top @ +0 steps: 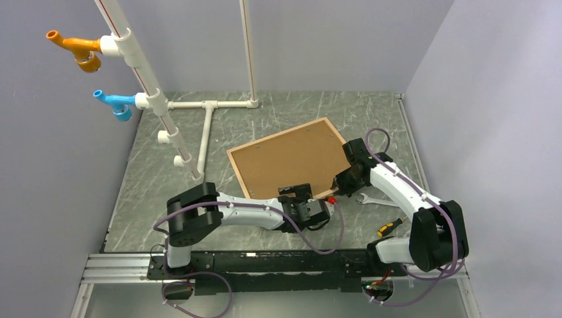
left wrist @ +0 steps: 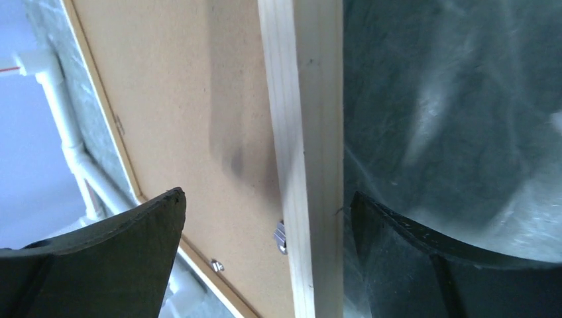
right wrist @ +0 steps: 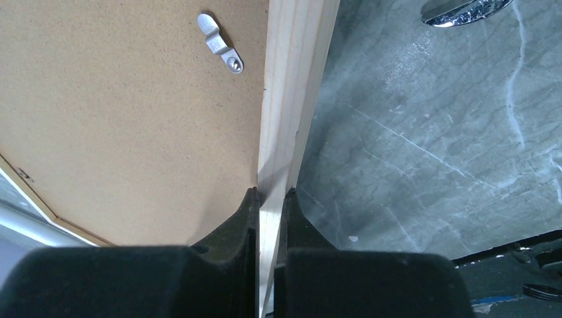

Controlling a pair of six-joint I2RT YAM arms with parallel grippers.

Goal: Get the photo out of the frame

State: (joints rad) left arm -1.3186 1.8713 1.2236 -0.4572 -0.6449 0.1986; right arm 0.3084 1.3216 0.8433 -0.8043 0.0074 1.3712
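Observation:
The light-wood frame (top: 276,135) lies face down on the table, tilted, with the photo's plain brown back (top: 285,159) filling it. My right gripper (top: 342,182) is shut on the frame's near moulding, one finger on the brown back (right wrist: 119,112) side and one outside (right wrist: 270,192). My left gripper (top: 296,194) is at the near edge, open wide (left wrist: 266,195). It straddles the moulding (left wrist: 308,132) and part of the brown back (left wrist: 179,99) without touching. Small metal clips (left wrist: 281,236) (right wrist: 221,43) sit along the inside of the moulding.
A white pipe structure (top: 209,126) with orange (top: 76,50) and blue (top: 116,103) fittings stands at the back left. A wrench (top: 371,200) and a yellow-handled screwdriver (top: 391,226) lie to the right of the frame, close to the right arm.

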